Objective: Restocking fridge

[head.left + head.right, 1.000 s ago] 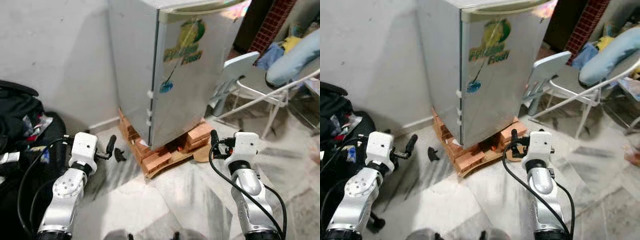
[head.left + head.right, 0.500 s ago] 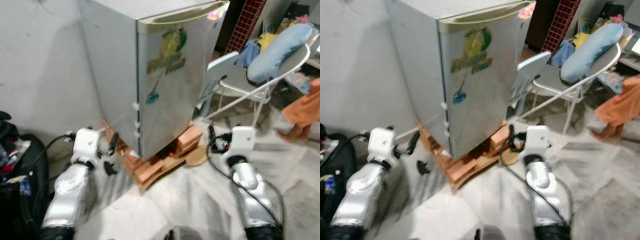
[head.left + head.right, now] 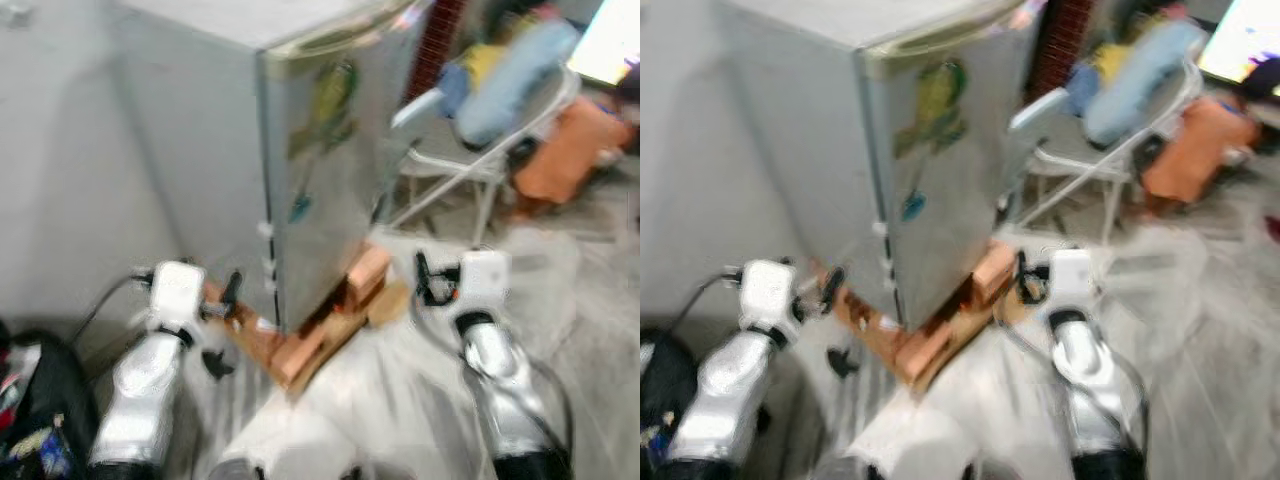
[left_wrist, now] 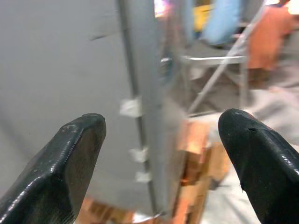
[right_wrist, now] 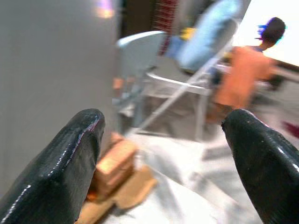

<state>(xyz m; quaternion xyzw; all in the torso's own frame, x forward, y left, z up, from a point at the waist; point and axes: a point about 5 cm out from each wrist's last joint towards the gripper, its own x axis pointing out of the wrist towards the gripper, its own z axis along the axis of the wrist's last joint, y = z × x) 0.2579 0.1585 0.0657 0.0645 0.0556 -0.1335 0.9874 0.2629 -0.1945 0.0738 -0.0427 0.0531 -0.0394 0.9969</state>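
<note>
- One small silver fridge (image 3: 300,150) stood shut on a stack of bricks (image 3: 335,320) by the wall, a blurred green sticker (image 3: 930,105) on its door.
- Two grippers flanked it: the left gripper (image 4: 159,140) and the right gripper (image 5: 163,140), both spread wide, empty.
- One white folding chair (image 3: 480,150) and a person in orange (image 5: 240,74) were smeared by blur.

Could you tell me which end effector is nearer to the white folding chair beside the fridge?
The right end effector. It hovers over the floor by the fridge's front corner, on the folding chair's side. The left end effector is at the fridge's far side, by the bricks.
</note>
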